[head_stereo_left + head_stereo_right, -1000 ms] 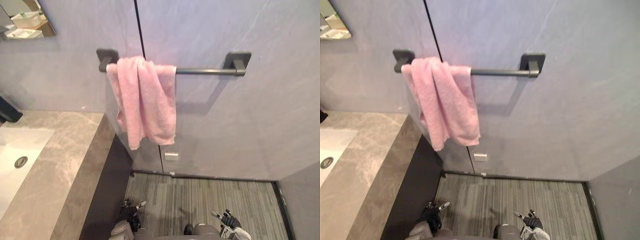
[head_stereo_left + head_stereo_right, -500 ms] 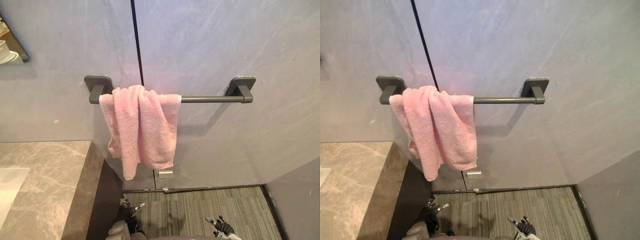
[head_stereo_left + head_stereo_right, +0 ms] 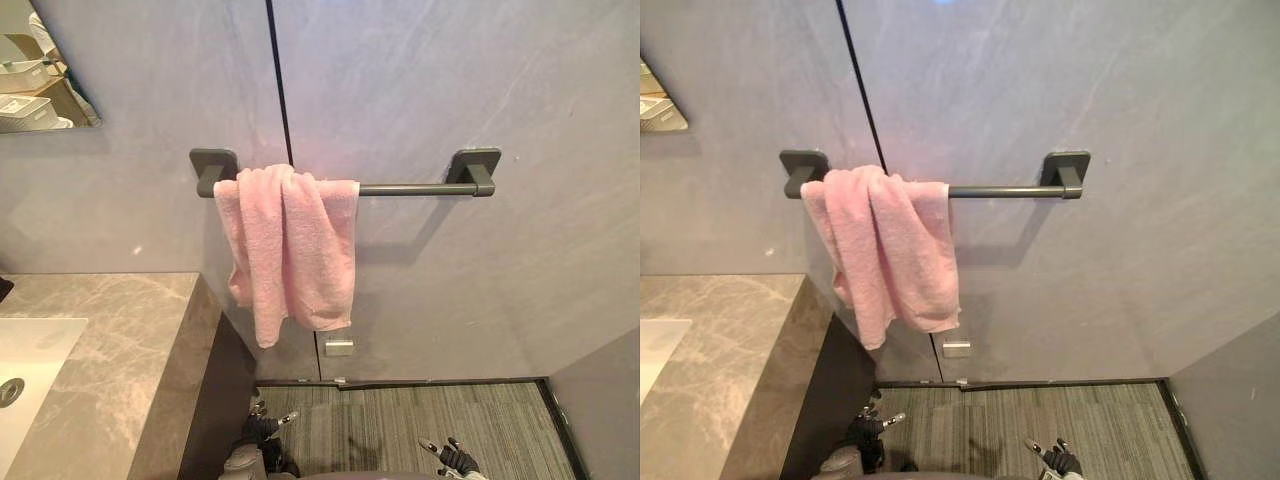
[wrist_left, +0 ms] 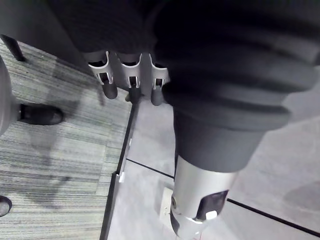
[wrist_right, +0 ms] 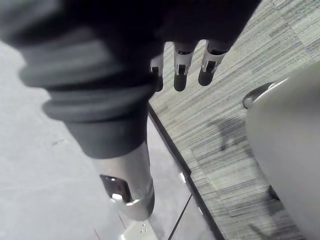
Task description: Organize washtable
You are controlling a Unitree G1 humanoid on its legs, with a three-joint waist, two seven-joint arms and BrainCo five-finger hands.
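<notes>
High on the grey bar (image 3: 410, 188), pink towel (image 3: 290, 250) — well above left hand (image 3: 262, 432) and right hand (image 3: 452, 457), both slack-fingered, empty

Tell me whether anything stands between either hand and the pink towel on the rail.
Nothing visible does. The pink towel hangs over the left end of the rail; the left hand and right hand hang open, low above the floor, with bare wall between.

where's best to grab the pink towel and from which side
Likely the thick folds just below the bar, pinched from the front: the towel drapes over the bar's left end, close to the wall, so only its front is free.
</notes>
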